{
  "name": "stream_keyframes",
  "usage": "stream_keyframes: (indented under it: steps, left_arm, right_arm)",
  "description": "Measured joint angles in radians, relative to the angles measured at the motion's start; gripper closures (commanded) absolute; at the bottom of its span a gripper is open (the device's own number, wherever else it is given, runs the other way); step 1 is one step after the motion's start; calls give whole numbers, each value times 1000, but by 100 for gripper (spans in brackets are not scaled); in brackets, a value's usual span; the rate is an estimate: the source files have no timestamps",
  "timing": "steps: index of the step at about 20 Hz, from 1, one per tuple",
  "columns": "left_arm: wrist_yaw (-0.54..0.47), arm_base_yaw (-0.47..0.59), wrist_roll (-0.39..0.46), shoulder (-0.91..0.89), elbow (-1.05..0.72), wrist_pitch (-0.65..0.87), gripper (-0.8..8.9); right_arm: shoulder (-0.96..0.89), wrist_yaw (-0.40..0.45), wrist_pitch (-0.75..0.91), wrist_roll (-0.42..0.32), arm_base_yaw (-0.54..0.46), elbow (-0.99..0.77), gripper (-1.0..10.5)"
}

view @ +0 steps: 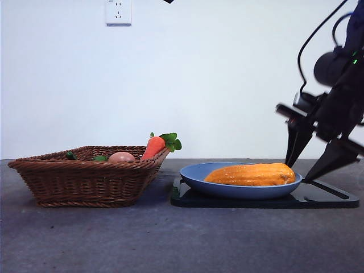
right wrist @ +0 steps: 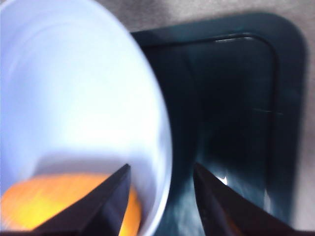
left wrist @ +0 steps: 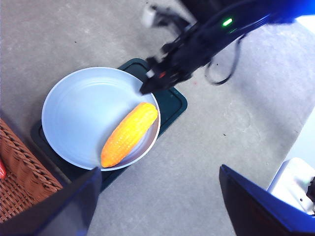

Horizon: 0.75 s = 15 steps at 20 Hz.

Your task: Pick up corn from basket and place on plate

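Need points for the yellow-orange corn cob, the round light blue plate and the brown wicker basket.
yellow-orange corn cob [view: 251, 174], front view, middle of its kernelled side.
round light blue plate [left wrist: 81, 110], left wrist view, bare inner floor.
brown wicker basket [view: 85, 181], front view, near woven wall.

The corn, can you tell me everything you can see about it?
The corn is a long yellow-orange cob with rows of kernels and a slightly shiny, plastic-looking skin. It lies flat on its side inside the blue plate, close to one rim, with one end near the right gripper, whose open jaws are not touching it. Nothing holds the corn. The plate sits on a black tray.
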Motion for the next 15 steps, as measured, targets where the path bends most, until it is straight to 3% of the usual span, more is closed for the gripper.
stream_keyframes:
  steps: [7, 12, 15]
  left_arm:
    - [0, 0, 19, 0, 0, -6, 423]
    - [0, 0, 34, 0, 0, -50, 431]
    - [0, 0, 38, 0, 0, -92, 515]
  right_arm:
    - [-354, 2, -220, -132, -9, 8, 734]
    - [-620, 1, -418, -200, 124, 8, 747]
    - [-721, 4, -507, -215, 199, 8, 790]
